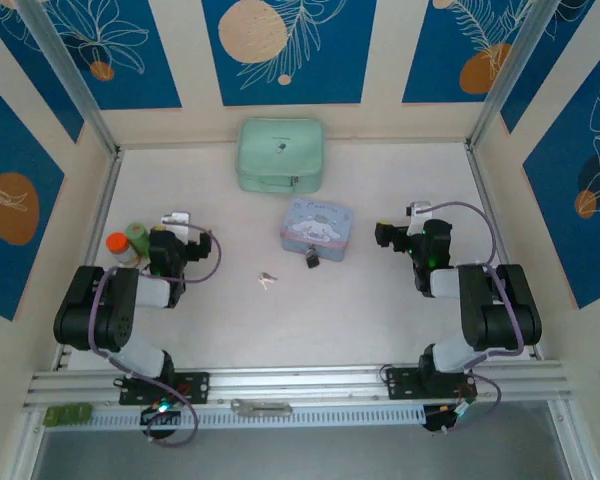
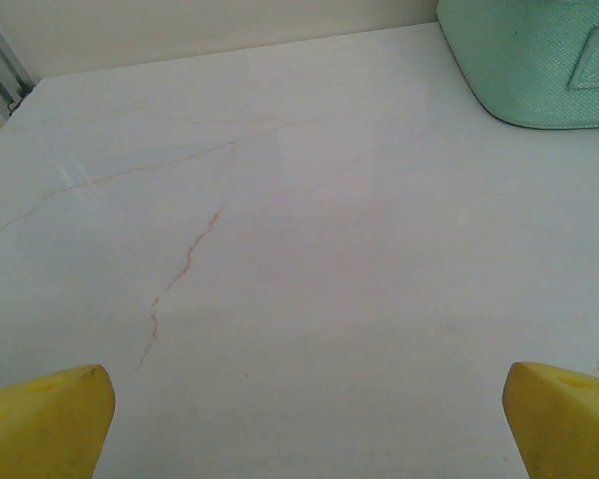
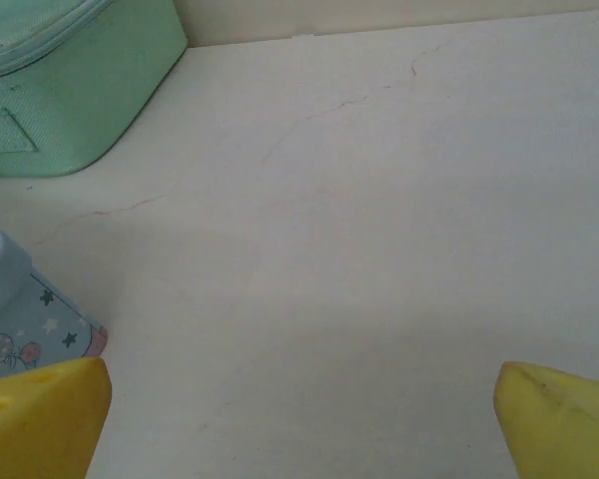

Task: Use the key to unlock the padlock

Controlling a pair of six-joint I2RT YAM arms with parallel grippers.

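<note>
With the left hand [image 2: 304,414] and right hand [image 3: 299,414] both open and empty, the flat key [image 1: 267,281] on the desk [image 1: 380,310], near the padlock [image 1: 311,258] that seems to touch the blue tin [image 1: 317,228], could skid away when pinched.

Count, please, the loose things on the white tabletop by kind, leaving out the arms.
Case: 1
Tin: 1
Padlock: 1
Key: 1
Bottles: 2
Total: 6
</note>
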